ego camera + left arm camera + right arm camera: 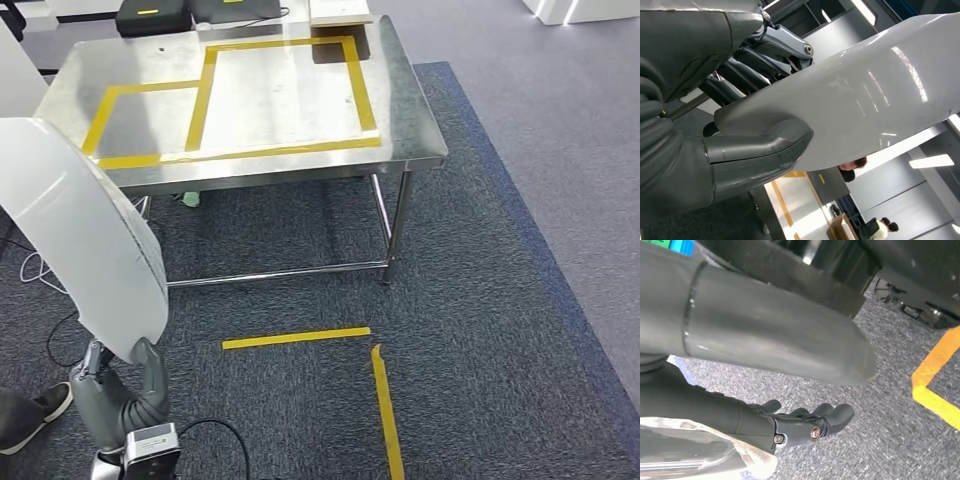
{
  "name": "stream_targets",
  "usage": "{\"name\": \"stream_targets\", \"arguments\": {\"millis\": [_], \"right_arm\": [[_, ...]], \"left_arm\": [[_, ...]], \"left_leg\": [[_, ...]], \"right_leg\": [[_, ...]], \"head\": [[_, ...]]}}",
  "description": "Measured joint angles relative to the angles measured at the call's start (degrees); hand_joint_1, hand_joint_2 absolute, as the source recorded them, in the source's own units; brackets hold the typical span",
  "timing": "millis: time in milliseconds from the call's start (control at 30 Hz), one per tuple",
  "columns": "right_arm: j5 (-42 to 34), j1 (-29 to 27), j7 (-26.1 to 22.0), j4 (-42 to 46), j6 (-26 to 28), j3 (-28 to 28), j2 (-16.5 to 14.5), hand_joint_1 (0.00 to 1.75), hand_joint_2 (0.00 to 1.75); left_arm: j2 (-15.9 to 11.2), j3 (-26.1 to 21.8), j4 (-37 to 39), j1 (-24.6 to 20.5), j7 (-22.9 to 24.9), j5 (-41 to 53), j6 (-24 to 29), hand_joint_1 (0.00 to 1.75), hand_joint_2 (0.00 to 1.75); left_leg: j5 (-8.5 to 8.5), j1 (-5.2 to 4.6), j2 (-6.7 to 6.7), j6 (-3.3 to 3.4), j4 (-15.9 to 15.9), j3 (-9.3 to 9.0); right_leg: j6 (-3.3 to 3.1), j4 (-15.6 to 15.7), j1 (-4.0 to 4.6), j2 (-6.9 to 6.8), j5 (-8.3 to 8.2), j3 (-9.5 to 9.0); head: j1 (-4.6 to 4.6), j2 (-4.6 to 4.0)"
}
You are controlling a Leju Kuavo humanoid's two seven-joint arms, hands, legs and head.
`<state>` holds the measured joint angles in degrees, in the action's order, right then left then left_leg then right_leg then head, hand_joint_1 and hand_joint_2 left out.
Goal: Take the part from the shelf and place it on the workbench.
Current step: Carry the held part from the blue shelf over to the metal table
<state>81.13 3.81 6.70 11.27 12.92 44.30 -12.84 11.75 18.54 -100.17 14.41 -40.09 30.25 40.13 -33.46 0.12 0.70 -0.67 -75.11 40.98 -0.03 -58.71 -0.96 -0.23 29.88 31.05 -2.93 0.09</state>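
The part (83, 230) is a large, smooth, white curved shell standing at the lower left of the head view. My left hand (121, 400) grips its lower end from below. In the left wrist view the grey thumb (753, 155) presses one face of the part (866, 100) and the dark fingers (753, 65) lie across the other. The steel workbench (407, 110), marked with yellow tape rectangles, stands ahead and slightly left of centre. My right hand (802, 422) hangs above the grey carpet with its fingers loosely extended and nothing in them.
Yellow tape strips (296, 338) mark the carpet in front of the bench. A person's shoe (38, 405) is at the lower left, near a black cable (219, 435). Black cases (151, 15) and a flat box (340, 12) sit along the bench's far edge.
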Motion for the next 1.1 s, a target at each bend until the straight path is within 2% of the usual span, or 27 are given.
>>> {"name": "stream_targets", "arguments": {"millis": [33,100,133,233,300,333,400,433,467,500,533,567,600,667,700,733,767,900,967,1033,1067,1100], "right_arm": [[-0.04,0.00,-0.12,0.01,0.00,0.04,0.05,0.00,0.00],[-0.16,0.02,-0.37,0.03,0.00,0.11,0.08,0.00,0.00],[-0.20,0.03,-0.44,0.03,0.00,0.13,0.08,0.00,0.00],[-0.22,0.03,-0.45,0.03,0.00,0.13,0.08,0.00,0.00],[-0.23,0.03,-0.52,0.03,0.00,0.14,0.08,0.00,0.00],[-0.24,0.06,-0.88,0.03,0.01,0.17,0.08,0.00,0.00],[-0.23,0.25,-1.97,0.07,0.03,0.25,0.08,0.00,0.00],[-0.26,0.38,-2.49,0.08,0.04,0.29,0.08,0.00,0.00],[-0.32,0.46,-2.64,0.10,0.04,0.33,0.08,0.00,0.00],[-0.44,0.45,-2.55,0.10,0.03,0.37,0.08,0.00,0.00],[-0.55,0.36,-2.41,0.10,-0.01,0.40,0.10,0.00,0.00],[-0.64,0.22,-2.26,0.10,-0.07,0.47,0.13,0.00,0.00],[-0.70,0.10,-2.14,0.10,-0.11,0.58,0.17,0.00,0.00],[-0.72,0.03,-1.98,0.10,-0.23,0.83,0.24,0.00,0.00],[-0.71,0.06,-1.91,0.10,-0.30,0.91,0.25,0.00,0.00],[-0.70,0.10,-1.85,0.10,-0.37,0.95,0.25,0.00,0.00],[-0.68,0.10,-1.81,0.10,-0.43,0.97,0.25,0.00,0.00],[-0.60,0.05,-1.79,0.10,-0.45,1.16,0.27,0.00,0.00],[-0.57,0.12,-1.96,0.10,-0.44,1.20,0.27,0.00,0.00],[-0.60,0.12,-2.20,0.10,-0.43,1.28,0.29,0.00,0.00],[-0.61,0.09,-2.30,0.10,-0.43,1.33,0.30,0.00,0.00],[-0.63,0.06,-2.38,0.10,-0.43,1.38,0.31,0.00,0.00]], "left_arm": [[-0.01,-0.01,-0.01,0.05,0.00,0.06,0.00,1.75,1.75],[-0.02,0.01,-0.03,0.08,0.00,0.07,0.00,1.75,1.75],[-0.02,0.01,-0.04,0.08,0.00,0.07,0.00,1.75,1.75],[-0.02,0.02,-0.04,0.08,0.00,0.07,0.00,1.75,1.75],[-0.02,0.02,-0.09,0.09,0.00,0.07,0.00,1.75,1.75],[-0.02,0.03,-0.27,0.15,0.00,0.06,0.00,1.75,1.75],[0.01,0.11,-0.75,0.35,-0.02,-0.13,0.00,1.75,1.75],[0.02,0.17,-0.98,0.44,-0.03,-0.28,0.00,1.75,1.75],[0.03,0.21,-1.06,0.48,-0.04,-0.47,-0.01,1.75,1.75],[0.02,0.23,-1.07,0.48,-0.04,-0.59,-0.01,1.75,1.75],[0.02,0.23,-1.07,0.50,-0.04,-0.68,-0.02,1.75,1.75],[0.01,0.23,-1.07,0.52,-0.04,-0.72,-0.02,1.75,1.75],[0.01,0.23,-1.07,0.52,-0.04,-0.72,-0.02,1.75,1.75],[0.01,0.23,-1.07,0.54,-0.04,-0.66,-0.02,1.75,1.75],[0.01,0.23,-1.08,0.52,-0.04,-0.62,-0.02,1.75,1.75],[0.00,0.22,-1.09,0.51,-0.04,-0.57,-0.02,1.75,1.75],[-0.01,0.22,-1.10,0.51,-0.04,-0.55,-0.02,1.75,1.75],[-0.05,0.21,-1.22,0.48,-0.05,-0.55,-0.02,1.75,1.75],[-0.07,0.20,-1.32,0.47,-0.08,-0.57,-0.02,1.75,1.75],[-0.09,0.16,-1.36,0.54,-0.11,-0.64,-0.02,1.75,1.75],[-0.11,0.14,-1.36,0.60,-0.11,-0.70,-0.02,1.75,1.75],[-0.12,0.13,-1.37,0.63,-0.11,-0.74,-0.02,1.75,1.75]], "left_leg": [[1.69,0.06,-0.01,0.07,0.99,0.03],[5.69,0.09,-0.02,0.35,5.76,-1.54],[6.86,0.08,-0.03,0.46,7.48,-2.19],[7.31,0.07,-0.03,0.51,8.19,-2.47],[8.34,0.03,-0.07,0.68,10.05,-3.17],[8.40,-0.16,-0.15,0.96,11.84,-3.94],[7.90,-0.22,-0.24,1.97,15.42,-6.03],[7.22,-0.24,-0.29,2.52,16.58,-6.88],[7.03,-0.13,-0.27,2.93,17.02,-7.39],[6.79,-0.17,-0.29,3.15,17.03,-7.55],[6.54,-0.21,-0.25,3.27,17.01,-7.72],[6.24,-0.25,-0.17,3.32,17.00,-7.99],[5.89,-0.25,-0.07,3.29,16.98,-8.40],[5.00,-0.23,0.09,2.97,16.89,-9.45],[4.49,-0.34,0.13,2.70,16.74,-9.84],[4.09,-0.46,0.15,2.42,16.59,-10.05],[3.81,-0.58,0.16,2.15,16.47,-10.11],[2.61,-0.54,0.04,1.24,15.39,-10.09],[0.36,-0.34,-0.13,0.57,10.08,-7.57],[-1.88,-0.12,-0.18,0.17,2.33,-3.02],[-1.87,-0.05,-0.19,0.13,0.03,-1.37],[-0.71,-0.01,-0.20,0.21,-0.17,-0.67]], "right_leg": [[0.04,0.00,0.00,0.01,0.33,-0.46],[0.13,0.01,0.00,0.04,0.85,-1.26],[0.17,0.01,0.00,0.05,0.99,-1.48],[0.19,0.01,0.00,0.05,1.04,-1.57],[0.25,0.02,0.00,0.05,1.20,-1.77],[0.60,0.13,0.05,-0.03,1.48,-1.81],[1.75,-0.63,0.19,-0.12,2.79,-1.72],[2.35,-2.65,0.25,-0.13,4.12,-0.61],[2.66,-5.89,0.27,-0.05,5.60,1.17],[2.77,-9.87,0.27,0.01,6.97,3.82],[2.87,-13.20,0.27,0.04,7.67,6.27],[2.94,-14.85,0.27,0.05,7.25,7.96],[2.99,-14.40,0.26,0.05,5.67,8.59],[2.95,-8.02,0.22,0.05,0.41,6.87],[2.88,-4.56,0.23,0.08,-1.47,5.42],[2.60,-2.09,0.23,0.14,-2.49,4.32],[2.29,-0.91,0.26,0.20,-2.60,3.71],[0.89,-0.42,0.14,0.25,-1.85,2.89],[0.30,-0.29,-0.02,0.15,-1.31,2.15],[0.05,-0.29,-0.02,0.08,-0.56,1.46],[0.06,-0.29,-0.02,0.08,-0.19,1.03],[0.09,-0.29,-0.02,0.10,0.20,0.49]], "head": [[0.00,0.00],[0.00,0.00],[0.01,0.00],[0.01,0.00],[-0.01,0.00],[0.05,0.00],[0.37,0.00],[0.57,0.00],[0.71,0.00],[0.78,0.00],[0.81,0.00],[0.81,0.00],[0.82,0.00],[0.84,0.00],[0.88,0.00],[0.89,0.01],[0.80,0.01],[0.37,0.02],[0.09,0.02],[-0.04,0.02],[-0.07,0.02],[-0.05,0.02]]}}
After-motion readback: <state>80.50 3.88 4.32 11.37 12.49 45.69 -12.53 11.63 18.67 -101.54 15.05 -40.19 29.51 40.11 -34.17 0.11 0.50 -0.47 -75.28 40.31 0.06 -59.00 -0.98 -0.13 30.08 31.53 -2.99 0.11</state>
